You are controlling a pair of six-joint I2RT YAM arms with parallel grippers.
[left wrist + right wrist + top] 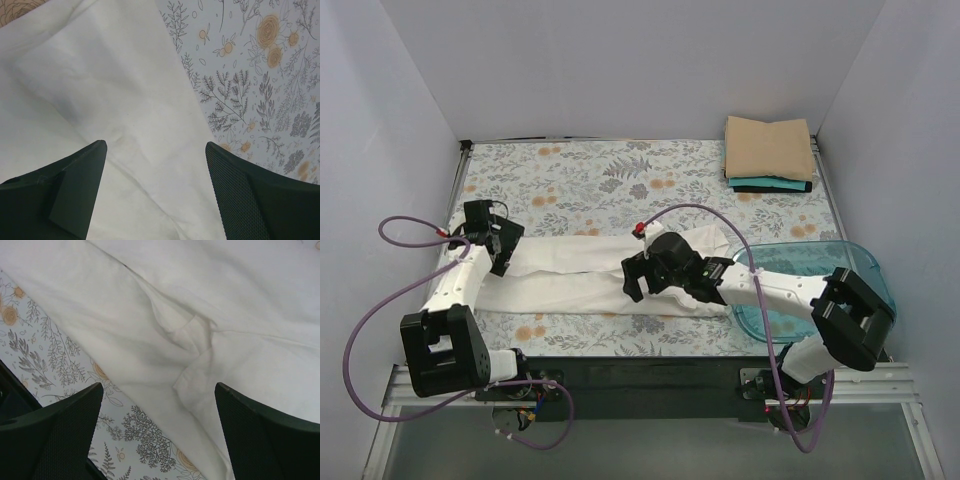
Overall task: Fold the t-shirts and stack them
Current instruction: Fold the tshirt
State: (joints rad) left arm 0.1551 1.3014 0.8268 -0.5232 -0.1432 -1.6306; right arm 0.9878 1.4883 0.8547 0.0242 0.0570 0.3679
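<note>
the off-white t-shirt lies flat as a long band, folded lengthwise, with soft creases and a small tucked fold along its near edge in the right wrist view. at the shirt's left end the left gripper has its fingers spread wide and grasps nothing; in its wrist view the left gripper sits over the line where the cloth's edge meets the pattern below. over the shirt's middle right part, the right gripper is likewise released, and in its own view the right gripper has its fingers apart above the shirt's near edge, with nothing pinched between them. the shirt rests on the floral table cover; only a narrow strip of cover shows on the shirt's near side, while a broad stretch of bare cover lies beyond its far edge. beyond the shirt's right end, in the far corner, a folded tan t-shirt tops a stack, with a teal t-shirt and a black t-shirt showing as thin edges beneath it. just beside the shirt's right end stands a clear blue plastic tub; the right arm crosses above it and hides part of its inside.
</note>
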